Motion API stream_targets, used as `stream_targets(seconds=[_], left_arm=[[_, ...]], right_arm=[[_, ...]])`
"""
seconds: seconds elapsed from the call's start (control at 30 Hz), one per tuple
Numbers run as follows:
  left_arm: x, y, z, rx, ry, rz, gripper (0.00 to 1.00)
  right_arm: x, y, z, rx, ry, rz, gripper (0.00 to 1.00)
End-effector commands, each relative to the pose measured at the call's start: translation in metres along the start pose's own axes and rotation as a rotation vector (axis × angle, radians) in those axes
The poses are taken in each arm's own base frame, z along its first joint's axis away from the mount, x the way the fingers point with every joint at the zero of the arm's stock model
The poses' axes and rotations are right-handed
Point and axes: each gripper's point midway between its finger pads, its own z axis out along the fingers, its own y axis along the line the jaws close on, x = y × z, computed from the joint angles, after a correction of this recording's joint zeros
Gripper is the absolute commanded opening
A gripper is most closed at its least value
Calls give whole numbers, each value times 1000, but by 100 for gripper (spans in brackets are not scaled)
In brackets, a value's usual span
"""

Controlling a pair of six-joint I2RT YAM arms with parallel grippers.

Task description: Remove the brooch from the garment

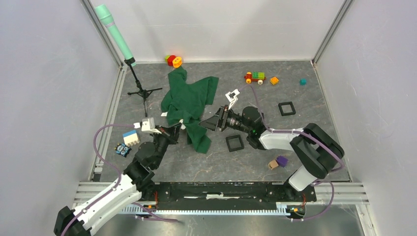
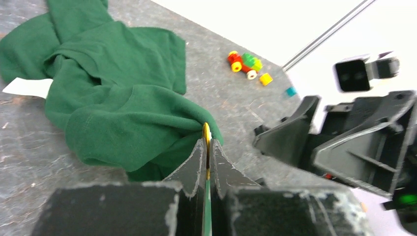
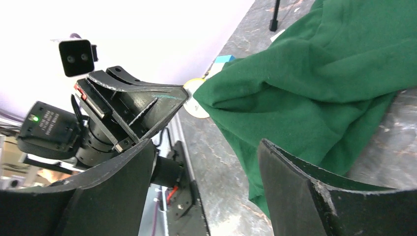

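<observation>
Nearest the arm bases, on the grey mottled table (image 1: 216,164), a purple block (image 1: 282,160) lies against a tan block (image 1: 273,164) on the right. A blue-and-white block (image 1: 131,137) sits on the left. Just beyond, the left gripper (image 2: 207,143) is clenched on the brooch (image 2: 206,132), a small pale disc with a yellow rim. It is held edge-on between the fingers, touching a lower corner of the green garment (image 2: 118,113); whether it is pinned to the cloth I cannot tell. Facing it from the right, the right gripper (image 1: 206,123) hovers near the same fold, its fingers (image 3: 295,187) spread wide with nothing between them. A black square frame (image 1: 234,142) lies just beside it. The garment sprawls crumpled toward the back, with a white label (image 2: 27,87) at its left edge. Farther off lie a second black square frame (image 1: 286,108), a toy train (image 1: 254,77), an orange block (image 1: 274,80) and a teal block (image 1: 303,81). By the far wall are a red and yellow ring toy (image 1: 173,60) and a mint-green microphone (image 1: 115,32) on a tripod.
</observation>
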Motion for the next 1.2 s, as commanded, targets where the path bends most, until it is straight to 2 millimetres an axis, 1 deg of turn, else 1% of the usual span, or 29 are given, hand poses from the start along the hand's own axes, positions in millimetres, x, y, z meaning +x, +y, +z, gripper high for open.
stream_targets(seconds=[0.0,0.1,0.23,0.3,0.43,0.57,0.67,0.73,0.9,1.07,1.17], left_arm=[[-37,-34,-3,136,-133,-180,2],[-35,-35,-5,154,-134,-185,2],[-33,-38,-4,163,-113,-183,2],[-32,-42,-3,161,-88,-176,2],[-31,-42,-2,141,-61,-174,2],[-29,-44,-4,155,-52,-199,2],[-24,-44,-4,156,-28,-217,2],[-21,-46,-4,162,-13,-231,2],[-16,-47,-4,174,0,-269,2],[-14,-51,-4,200,6,-270,2],[-15,-52,-2,195,12,-216,2]], right_arm=[[-12,35,5,-161,-69,79,81],[-4,37,12,-175,-50,114,81],[-1,41,24,-200,-44,152,80],[1,37,30,-193,-35,160,79],[1,29,39,-174,-30,155,78],[3,23,44,-162,-22,168,76],[6,17,47,-140,-13,186,74],[6,16,49,-143,-13,184,71],[6,18,50,-156,-10,185,56],[6,20,50,-171,-10,190,55],[5,20,50,-168,-11,185,51]])
